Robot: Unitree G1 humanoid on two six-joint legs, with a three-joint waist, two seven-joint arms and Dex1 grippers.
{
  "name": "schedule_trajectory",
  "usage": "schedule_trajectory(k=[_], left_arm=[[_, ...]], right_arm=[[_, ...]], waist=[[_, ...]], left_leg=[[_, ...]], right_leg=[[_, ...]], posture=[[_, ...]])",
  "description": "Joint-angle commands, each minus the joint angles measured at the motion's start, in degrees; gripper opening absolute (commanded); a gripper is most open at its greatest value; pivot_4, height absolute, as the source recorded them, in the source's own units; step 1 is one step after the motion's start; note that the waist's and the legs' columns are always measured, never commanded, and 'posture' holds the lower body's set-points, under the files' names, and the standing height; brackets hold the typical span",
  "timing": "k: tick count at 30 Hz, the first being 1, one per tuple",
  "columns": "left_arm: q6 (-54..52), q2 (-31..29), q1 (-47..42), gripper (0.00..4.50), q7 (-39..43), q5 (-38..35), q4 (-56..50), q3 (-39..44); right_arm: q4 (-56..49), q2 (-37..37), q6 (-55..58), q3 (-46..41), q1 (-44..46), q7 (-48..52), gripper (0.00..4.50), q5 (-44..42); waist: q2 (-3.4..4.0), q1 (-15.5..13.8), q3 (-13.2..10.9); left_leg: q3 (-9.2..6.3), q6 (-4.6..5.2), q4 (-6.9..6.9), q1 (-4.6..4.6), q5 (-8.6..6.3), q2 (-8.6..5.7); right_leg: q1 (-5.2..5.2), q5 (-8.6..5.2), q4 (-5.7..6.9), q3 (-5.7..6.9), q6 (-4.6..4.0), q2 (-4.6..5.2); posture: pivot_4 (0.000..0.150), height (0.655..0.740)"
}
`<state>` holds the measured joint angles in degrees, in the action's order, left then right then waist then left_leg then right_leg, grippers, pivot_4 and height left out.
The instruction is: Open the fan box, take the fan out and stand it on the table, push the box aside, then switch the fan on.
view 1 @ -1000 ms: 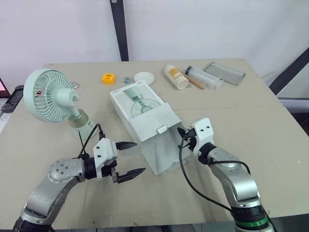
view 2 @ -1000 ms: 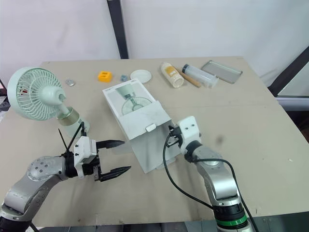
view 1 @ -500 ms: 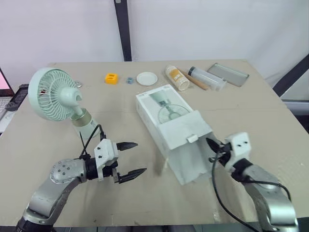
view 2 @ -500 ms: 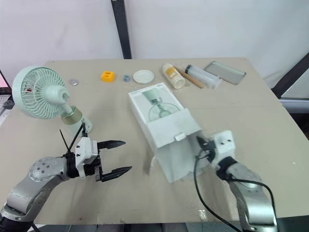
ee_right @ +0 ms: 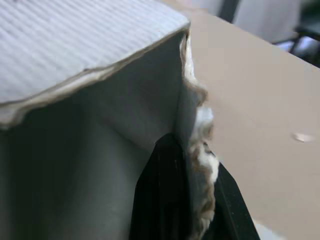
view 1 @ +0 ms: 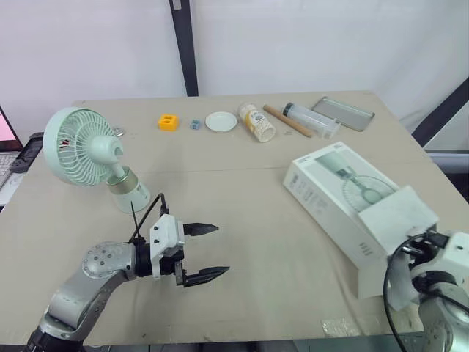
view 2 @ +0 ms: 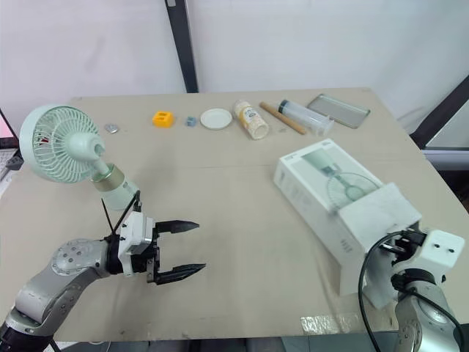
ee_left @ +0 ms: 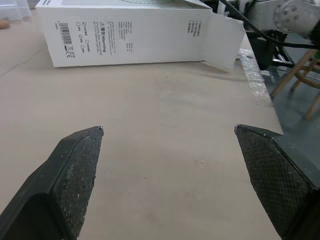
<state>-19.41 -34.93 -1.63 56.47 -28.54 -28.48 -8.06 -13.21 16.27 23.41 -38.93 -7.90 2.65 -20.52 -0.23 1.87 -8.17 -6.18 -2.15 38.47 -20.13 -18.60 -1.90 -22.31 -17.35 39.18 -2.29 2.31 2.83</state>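
Note:
The pale green fan (view 1: pixel 84 150) stands upright on its base at the table's left. The white fan box (view 1: pixel 344 202) lies at the table's right front, its end flap (view 1: pixel 399 213) open toward the near edge. My right gripper (ee_right: pixel 192 200) is shut on the edge of a box flap, one black finger inside the box and one outside; it sits at the box's near end (view 1: pixel 419 246). My left gripper (view 1: pixel 220 249) hovers open over bare table right of the fan's base, with nothing between its fingers (ee_left: pixel 75 165). The box (ee_left: pixel 130 35) lies well beyond them.
Along the far edge lie an orange block (view 1: pixel 168 121), a white disc (view 1: pixel 220 121), a tipped bottle (view 1: pixel 256 122), a wooden stick (view 1: pixel 286 121), a clear tube (view 1: pixel 311 119) and a metal tray (view 1: pixel 343 113). The box's open end is close to the table's front right edge.
The box has slid from the table's middle to the right front, with my right gripper holding its flap. My left gripper has edged slightly right. The camera has shifted too.

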Motion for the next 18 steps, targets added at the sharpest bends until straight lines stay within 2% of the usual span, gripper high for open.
schedule_trajectory(k=[1,10,18], left_arm=[[-0.26,-0.58,-0.59,4.5,0.15,-0.83,-2.39,0.29],[-2.59,-0.36,-0.87,4.5,0.08,-3.59,-6.1,-0.01],[-2.74,-0.56,-1.94,4.5,-0.39,-2.78,-5.94,-0.41]], right_arm=[[-0.88,-1.13,1.99,-3.07,1.61,-5.48,0.12,-1.01],[-0.91,-4.0,8.73,-7.81,6.21,-21.33,0.12,0.33],[0.25,-3.74,10.26,-8.19,9.57,-25.65,0.12,0.12]], waist=[[0.01,0.01,0.01],[0.09,0.02,0.05],[0.18,0.18,0.11]], left_leg=[[0.0,0.0,0.0,0.0,0.0,0.0],[0.05,0.05,-0.01,-0.01,-0.03,0.03],[0.18,0.06,-0.01,0.04,-0.03,0.05]], right_leg=[[0.0,0.0,0.0,-0.01,0.0,0.0],[-0.01,-0.01,0.0,-0.18,0.01,-0.07],[0.0,-0.01,0.0,-0.3,0.02,-0.15]], posture=[[0.15,0.74],[0.15,0.74],[0.15,0.74]])
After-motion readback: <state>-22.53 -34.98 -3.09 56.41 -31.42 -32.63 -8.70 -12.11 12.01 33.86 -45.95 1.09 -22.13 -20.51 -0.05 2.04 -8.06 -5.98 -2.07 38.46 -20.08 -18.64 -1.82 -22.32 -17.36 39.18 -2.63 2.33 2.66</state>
